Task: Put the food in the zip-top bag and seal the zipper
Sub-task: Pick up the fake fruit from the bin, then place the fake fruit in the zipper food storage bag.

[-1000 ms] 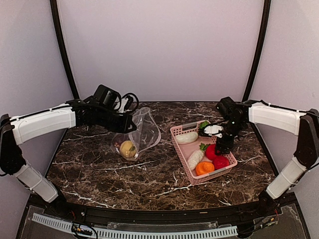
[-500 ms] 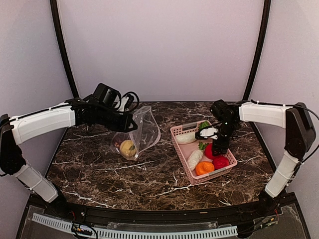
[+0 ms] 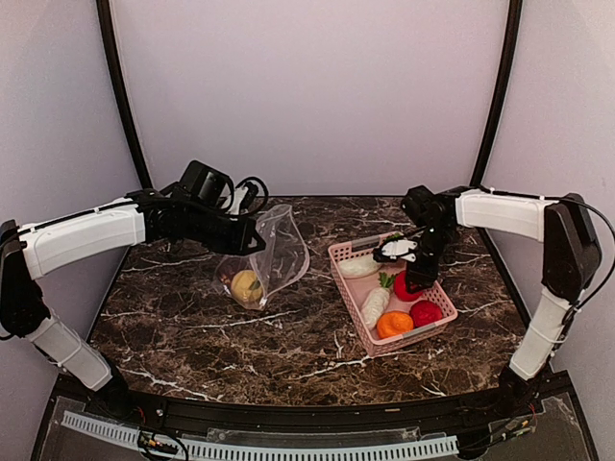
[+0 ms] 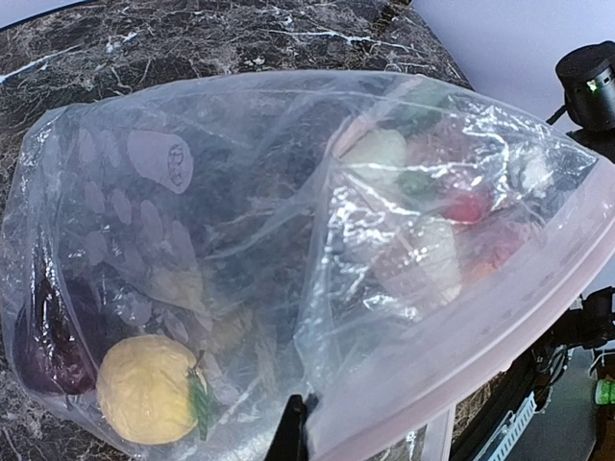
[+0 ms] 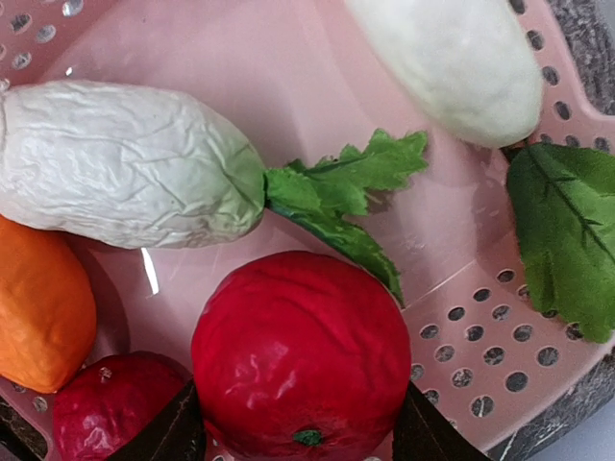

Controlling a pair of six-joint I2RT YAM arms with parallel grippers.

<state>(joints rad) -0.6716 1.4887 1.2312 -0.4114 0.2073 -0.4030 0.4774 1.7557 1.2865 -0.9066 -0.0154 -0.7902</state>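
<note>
My left gripper (image 3: pixel 252 235) is shut on the mouth edge of the clear zip-top bag (image 3: pixel 277 252) and holds it open and raised off the table. In the left wrist view my gripper (image 4: pixel 300 411) pinches the bag (image 4: pixel 221 192) beside the pale pink zipper (image 4: pixel 500 336). A yellow-peach ball (image 4: pixel 144 389) and a dark purple piece (image 4: pixel 43 331) lie inside. My right gripper (image 3: pixel 415 277) is down in the pink basket (image 3: pixel 343 252). Its fingers (image 5: pixel 173 432) press both sides of a red ball (image 5: pixel 303 355).
In the basket (image 5: pixel 500 336) lie two white radishes (image 5: pixel 125 168) (image 5: pixel 452 62), an orange (image 5: pixel 38 307), a second red ball (image 5: pixel 106 413) and a green leafy piece (image 5: pixel 567 240). The basket stands right of the bag on the marble table (image 3: pixel 192 327).
My right gripper has moved left and back inside the basket and closed round the red ball, which shifted slightly with it. My left arm and the bag have stayed still.
</note>
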